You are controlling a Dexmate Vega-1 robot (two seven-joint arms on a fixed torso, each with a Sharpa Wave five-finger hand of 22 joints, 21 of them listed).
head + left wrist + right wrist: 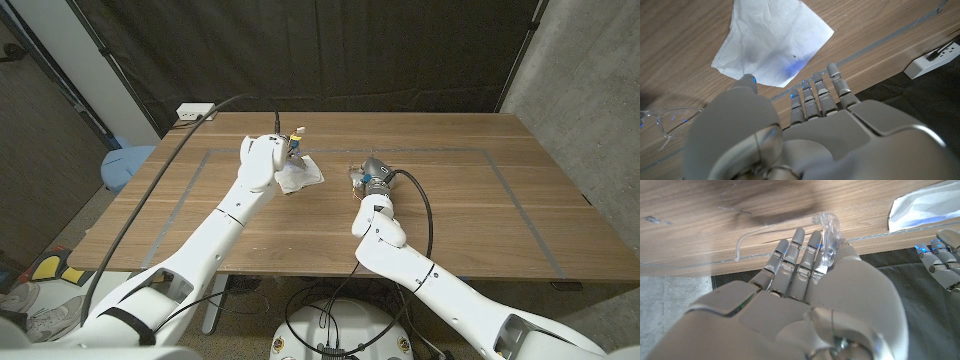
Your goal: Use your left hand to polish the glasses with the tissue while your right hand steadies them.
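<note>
**Right hand at the glasses, left hand over the tissue**

The crumpled white paper tissue lies on the brown wooden table, a little left of the middle and toward the far side. In the left wrist view the tissue is spread flat on the wood with a bluish tint on its near part.

The robot's left hand is above the tissue's left edge. In the left wrist view the left hand has its fingers stretched out side by side and apart from the thumb, with nothing held; its fingertips end just short of the tissue.

The clear-framed plastic glasses are in the right hand, right of the tissue and well apart from it. The right hand holds them between thumb and fingers. In the right wrist view the glasses are held in the right hand, one clear arm reaching across the wood past the fingers. The fingers are extended, and the frame rests between them and the thumb side.
</note>
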